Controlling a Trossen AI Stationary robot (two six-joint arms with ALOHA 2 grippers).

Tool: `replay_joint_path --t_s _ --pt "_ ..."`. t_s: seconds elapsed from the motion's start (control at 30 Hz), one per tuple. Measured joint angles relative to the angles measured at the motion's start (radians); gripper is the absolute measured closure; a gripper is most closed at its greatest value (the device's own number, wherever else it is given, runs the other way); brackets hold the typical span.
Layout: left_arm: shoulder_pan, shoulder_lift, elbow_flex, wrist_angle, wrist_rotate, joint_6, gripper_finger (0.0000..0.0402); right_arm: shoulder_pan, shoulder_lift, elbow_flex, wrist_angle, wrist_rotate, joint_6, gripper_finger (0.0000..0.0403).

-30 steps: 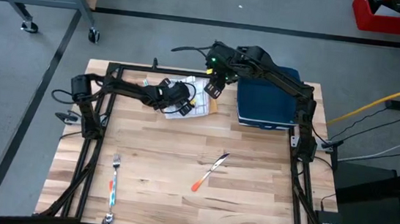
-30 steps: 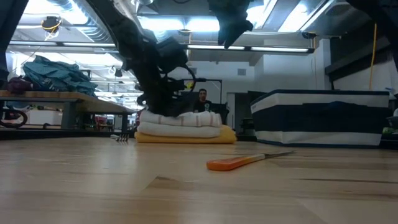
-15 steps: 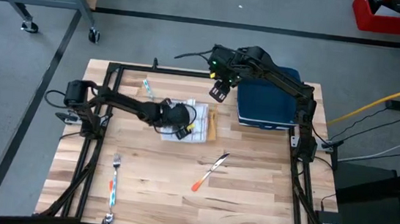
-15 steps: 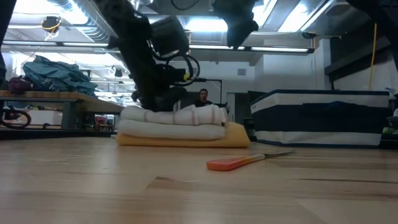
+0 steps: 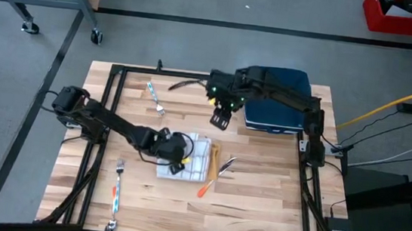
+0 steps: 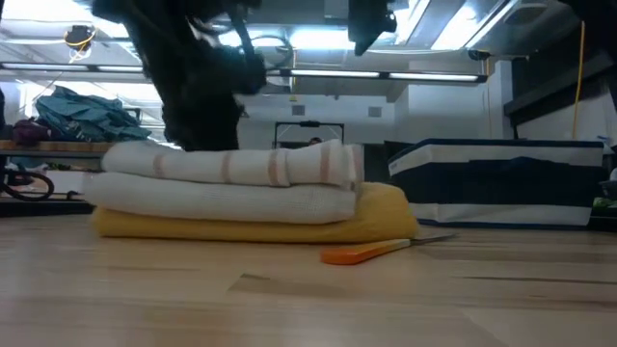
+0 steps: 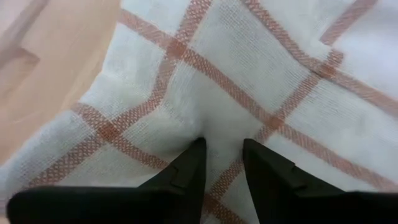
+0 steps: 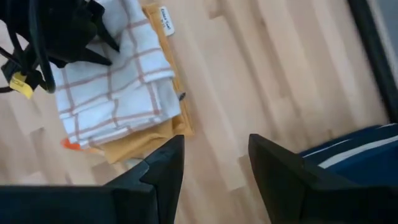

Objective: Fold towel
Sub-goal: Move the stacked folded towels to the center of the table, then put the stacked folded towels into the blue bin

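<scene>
The white woven towel with thin orange-red check lines lies folded into a thick, flat bundle near the middle of the wooden table. Seen level, it shows two rolled-over layers stacked one on the other, striped bands at the upper fold. It rests squarely on a folded mustard-yellow cloth, whose edge peeks out along one side.
</scene>
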Motion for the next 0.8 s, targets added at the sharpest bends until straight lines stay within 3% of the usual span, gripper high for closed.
replay_joint_path --t_s 0.3,0.47,0.8 --pt "-0.03 -0.166 0.001 -0.004 -0.021 0.007 0.0302 0.115 -0.054 0.0 0.001 0.019 0.142 0.0219" --pt "-0.037 -0.297 0.002 -0.09 -0.029 0.004 0.0302 0.176 -0.104 0.0 0.0 0.045 0.255 0.0219" --pt "-0.147 -0.556 0.004 -0.379 -0.033 -0.327 0.0302 0.324 -0.165 0.001 0.0 0.068 0.378 0.0219"
